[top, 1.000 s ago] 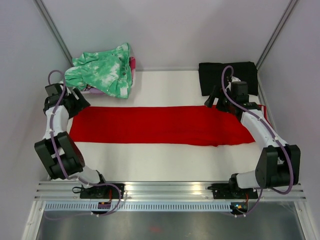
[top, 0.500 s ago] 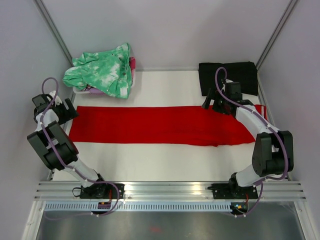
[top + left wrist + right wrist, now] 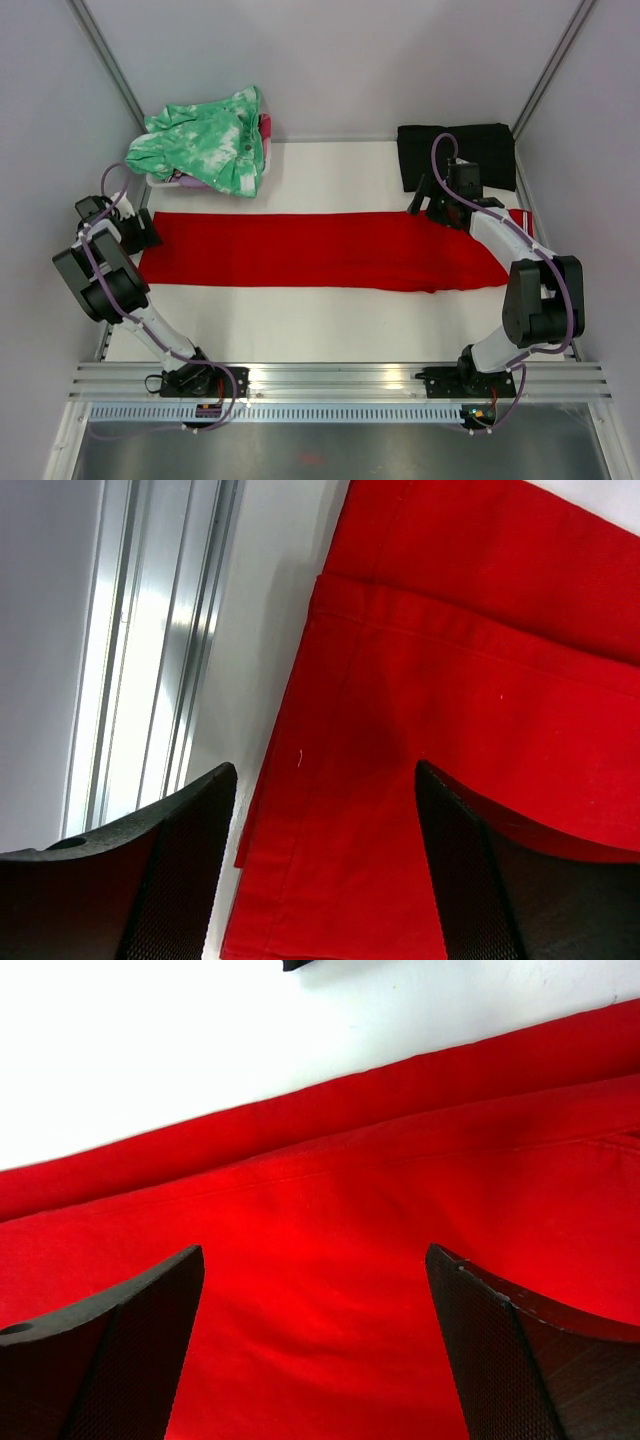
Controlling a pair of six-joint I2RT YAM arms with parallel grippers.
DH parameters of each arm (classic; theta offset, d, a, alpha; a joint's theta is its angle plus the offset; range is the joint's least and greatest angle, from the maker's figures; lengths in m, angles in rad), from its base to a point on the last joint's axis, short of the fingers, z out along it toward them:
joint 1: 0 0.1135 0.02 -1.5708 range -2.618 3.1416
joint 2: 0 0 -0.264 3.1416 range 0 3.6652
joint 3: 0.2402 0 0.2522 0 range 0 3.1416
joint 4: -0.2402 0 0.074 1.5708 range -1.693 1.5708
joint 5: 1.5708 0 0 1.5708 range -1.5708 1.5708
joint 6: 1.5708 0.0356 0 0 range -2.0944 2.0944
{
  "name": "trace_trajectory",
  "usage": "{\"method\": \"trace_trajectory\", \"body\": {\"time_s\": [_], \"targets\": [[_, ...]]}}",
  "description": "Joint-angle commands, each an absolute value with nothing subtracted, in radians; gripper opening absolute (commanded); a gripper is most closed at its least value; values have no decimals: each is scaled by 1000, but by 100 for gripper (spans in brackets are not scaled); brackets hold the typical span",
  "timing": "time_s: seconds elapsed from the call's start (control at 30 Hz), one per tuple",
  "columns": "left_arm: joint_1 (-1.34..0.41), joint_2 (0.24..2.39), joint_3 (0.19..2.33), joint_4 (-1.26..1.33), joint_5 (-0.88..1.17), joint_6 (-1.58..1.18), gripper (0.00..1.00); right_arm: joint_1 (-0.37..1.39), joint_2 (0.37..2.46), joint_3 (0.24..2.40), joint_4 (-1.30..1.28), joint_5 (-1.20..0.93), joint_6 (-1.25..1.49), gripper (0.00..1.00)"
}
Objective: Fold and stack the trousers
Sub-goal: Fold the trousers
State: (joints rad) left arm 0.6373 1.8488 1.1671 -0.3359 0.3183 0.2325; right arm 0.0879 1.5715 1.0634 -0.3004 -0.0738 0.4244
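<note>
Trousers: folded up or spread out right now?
Spread out: the trousers lie as one long flat strip across the table, no crosswise fold. Left wrist view shows layered edges at one end, so possibly leg over leg.

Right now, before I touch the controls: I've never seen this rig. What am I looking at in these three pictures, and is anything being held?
Two robot arms are bolted at the near edge of a white table. One picture looks down from above; the other two come from a camera on each wrist, and the dark shapes at the bottom are that arm's own fingers. On the table lie red trousers laid out long and flat, a green-and-white garment back left and a black folded cloth back right. The left pincer hangs open over one end of the trousers, the right pincer open near the other end. Nothing is held.
</note>
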Motion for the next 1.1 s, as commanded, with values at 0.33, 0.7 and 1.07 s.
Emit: {"method": "trace_trajectory", "body": {"time_s": [0.33, 0.7, 1.07], "targets": [[581, 1953, 1184, -316, 327, 301, 63, 94, 1500, 1068, -301, -6, 472, 98], [578, 1982, 1314, -493, 259, 261, 17, 118, 1462, 985, -262, -37, 506, 98], [558, 1656, 1304, -575, 250, 155, 2, 405, 1485, 923, -157, -49, 499, 98]]}}
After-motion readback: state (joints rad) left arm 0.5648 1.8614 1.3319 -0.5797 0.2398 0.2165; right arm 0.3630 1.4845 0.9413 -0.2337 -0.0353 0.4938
